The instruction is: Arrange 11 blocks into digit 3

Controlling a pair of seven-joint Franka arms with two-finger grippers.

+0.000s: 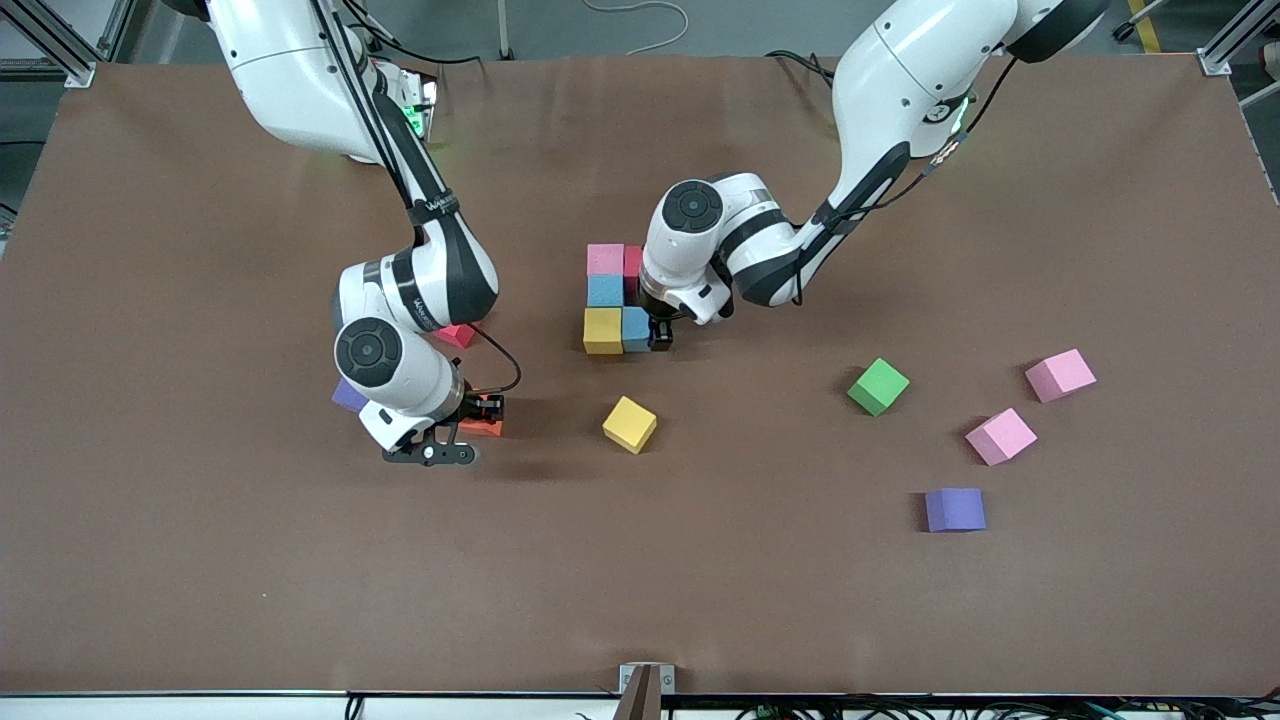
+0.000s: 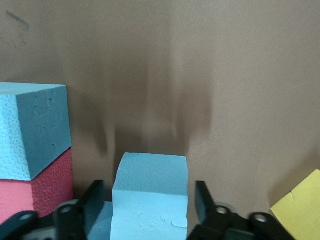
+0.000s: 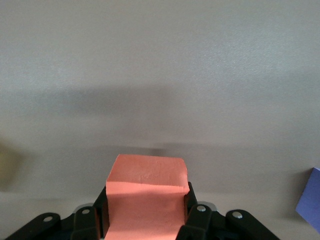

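The started digit 3 (image 1: 612, 300) sits mid-table: pink, red, light blue and yellow cubes touching. At its 4 o'clock corner the left gripper (image 1: 660, 335) straddles a light blue block (image 2: 150, 197), fingers (image 2: 202, 200) spread with gaps at both sides, not gripping. At the cluster's 8 o'clock, toward the right arm's end, the right gripper (image 1: 480, 415) is clamped on an orange block (image 3: 146, 197). A loose yellow block (image 1: 630, 424) lies at 6 o'clock
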